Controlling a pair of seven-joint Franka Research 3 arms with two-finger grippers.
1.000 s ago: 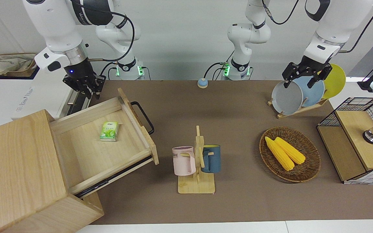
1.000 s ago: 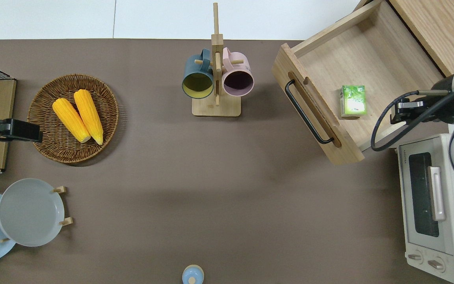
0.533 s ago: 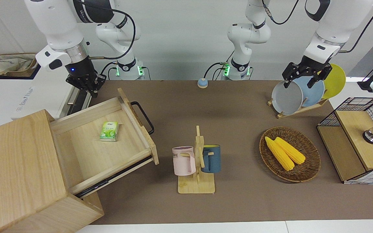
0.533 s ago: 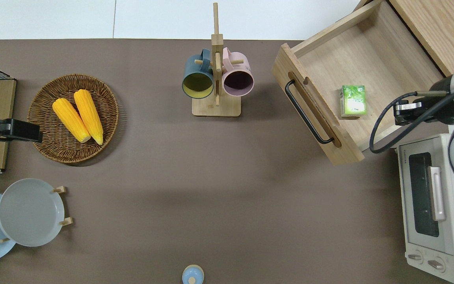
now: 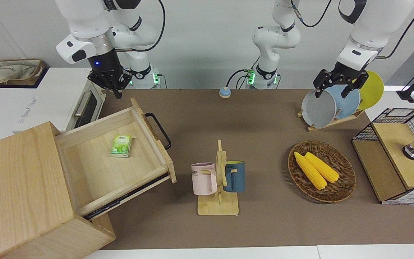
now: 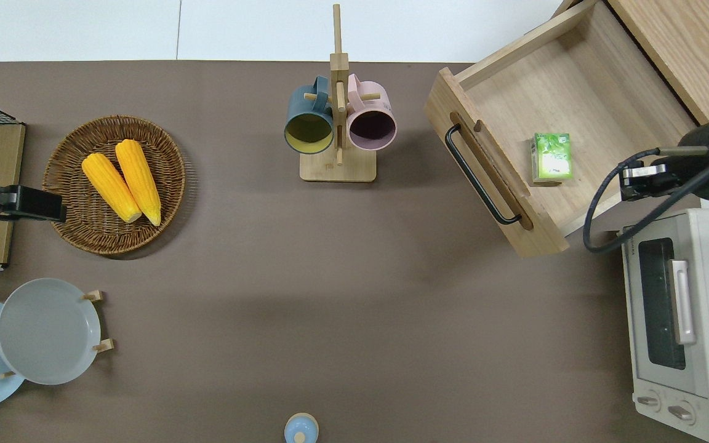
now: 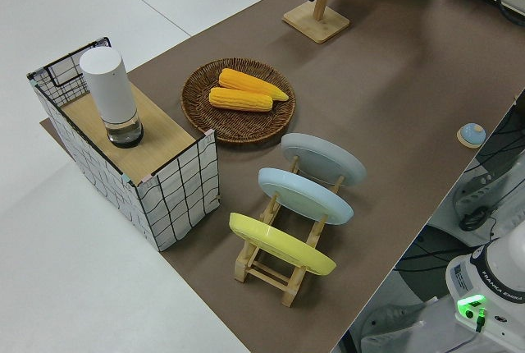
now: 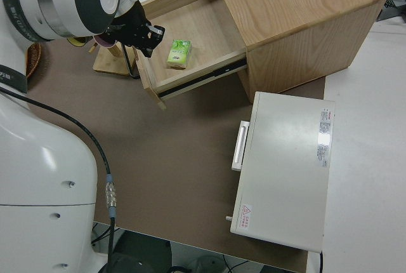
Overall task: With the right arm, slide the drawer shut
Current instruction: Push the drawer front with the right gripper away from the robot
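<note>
Two arms stand at the counter (image 5: 257, 118), and only the right one is at work. Its jaws, on the right gripper (image 5: 115, 90), are too small and dark to judge, so I cannot tell if they are open or closed; nothing is seen between them. In the overhead view this gripper (image 6: 628, 180) hangs in the air over the edge of the drawer (image 6: 551, 111) that is nearest to the robots, close to the corner of the toaster oven (image 6: 680, 320). It does not touch the black bar handle (image 6: 480, 175).

The drawer (image 5: 120, 162) is pulled far out of the pale wooden cabinet (image 5: 16, 194), at the right arm's end of the counter, and its front with the handle (image 5: 160, 129) points toward the middle of the counter. Inside, on the drawer floor, lies a small green packet (image 5: 121, 145).

Near the middle of the counter a wooden mug rack (image 5: 219, 194) carries a pink mug (image 5: 204, 178) and a dark blue mug (image 5: 234, 176). Toward the left arm's end a wicker basket (image 5: 340, 190) holds two corn cobs (image 5: 316, 169).

The left arm is parked.
</note>
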